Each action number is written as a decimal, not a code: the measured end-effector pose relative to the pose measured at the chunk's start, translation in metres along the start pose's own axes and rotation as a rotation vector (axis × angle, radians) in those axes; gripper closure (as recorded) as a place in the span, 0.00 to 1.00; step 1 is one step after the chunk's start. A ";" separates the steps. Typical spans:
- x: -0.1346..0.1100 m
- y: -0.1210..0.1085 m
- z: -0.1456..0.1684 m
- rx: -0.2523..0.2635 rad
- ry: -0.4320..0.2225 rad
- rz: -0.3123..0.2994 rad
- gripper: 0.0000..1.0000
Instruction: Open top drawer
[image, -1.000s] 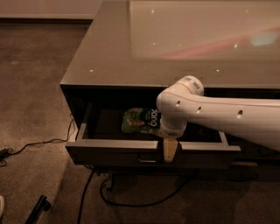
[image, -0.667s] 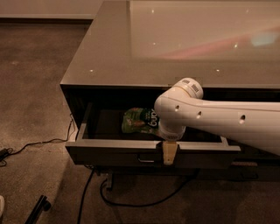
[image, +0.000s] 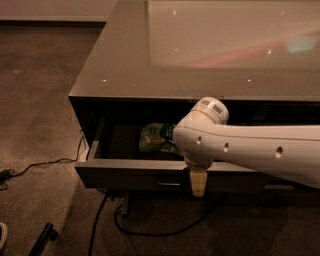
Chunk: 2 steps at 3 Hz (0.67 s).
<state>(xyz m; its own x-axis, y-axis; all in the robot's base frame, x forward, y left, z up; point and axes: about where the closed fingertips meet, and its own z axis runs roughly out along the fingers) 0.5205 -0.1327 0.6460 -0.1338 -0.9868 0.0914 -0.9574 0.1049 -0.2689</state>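
The top drawer (image: 125, 176) of the dark cabinet stands pulled out part way, with its inner floor showing. Its small metal loop handle (image: 169, 183) is at the centre of the flat front. A green snack bag (image: 156, 137) lies inside the drawer. My white arm (image: 250, 150) reaches in from the right. My gripper (image: 198, 183) hangs down over the drawer's front, just right of the handle. The arm hides the right part of the drawer's inside.
The cabinet's glossy top (image: 200, 50) fills the upper view. Black cables (image: 150, 231) run across the carpet under and to the left of the cabinet. A dark bar (image: 42, 239) lies on the floor at the bottom left.
My gripper has shifted slightly down and right over the drawer front. The drawer stands about as far out as before.
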 end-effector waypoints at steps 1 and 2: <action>0.009 0.008 0.018 -0.009 0.090 -0.023 0.00; 0.009 0.008 0.018 -0.006 0.095 -0.024 0.00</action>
<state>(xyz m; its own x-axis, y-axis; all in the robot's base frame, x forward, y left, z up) 0.5164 -0.1435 0.6274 -0.1344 -0.9729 0.1883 -0.9621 0.0826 -0.2598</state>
